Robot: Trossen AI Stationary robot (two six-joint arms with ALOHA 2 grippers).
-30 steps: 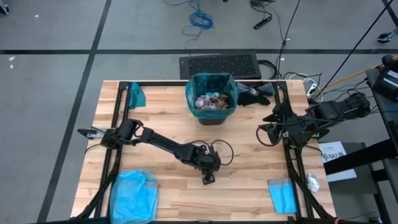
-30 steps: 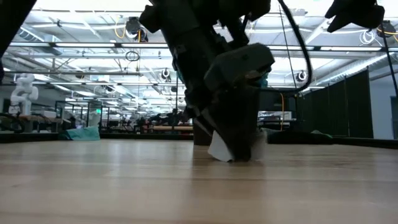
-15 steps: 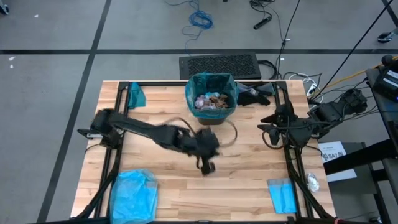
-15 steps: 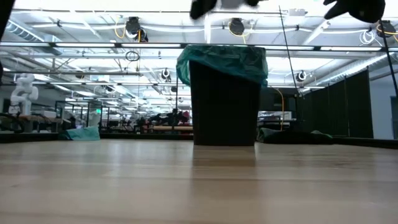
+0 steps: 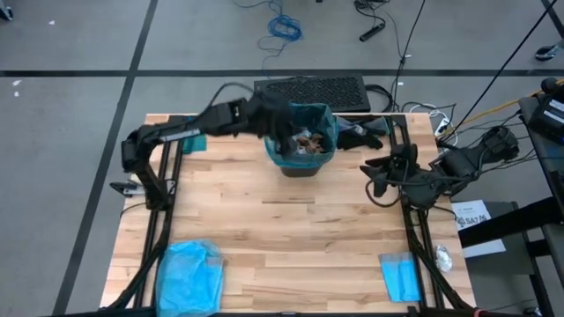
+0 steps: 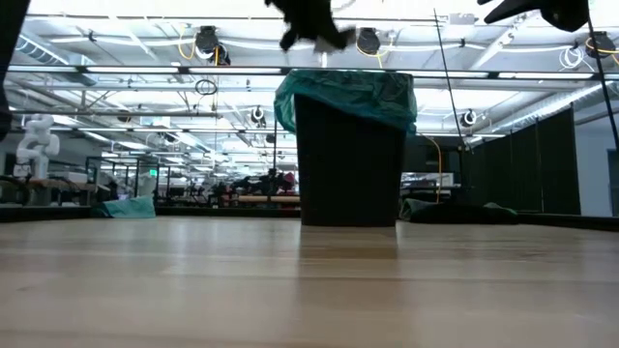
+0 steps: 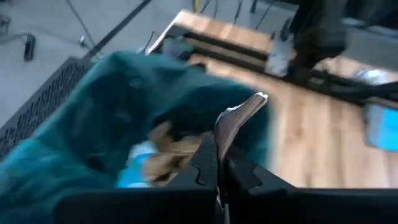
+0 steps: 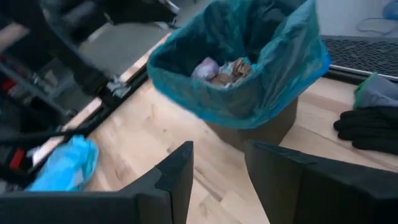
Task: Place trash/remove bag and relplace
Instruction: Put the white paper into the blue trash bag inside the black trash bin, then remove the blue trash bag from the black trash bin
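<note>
wooden table (image 5: 264,220), left end effector (image 7: 239,121) above lined bin (image 5: 300,141), pinching a pale scrap (image 7: 249,106), right end effector (image 8: 217,165) spread

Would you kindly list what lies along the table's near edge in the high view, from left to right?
Crumpled sky-blue bag → bare wood of the table → flat blue packet.

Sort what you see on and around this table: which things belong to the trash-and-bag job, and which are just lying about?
Job: bag lining the bin; trash inside it; scrap in the left gripper.

Lying about: sky-blue bags; black gloves; floor mat.
</note>
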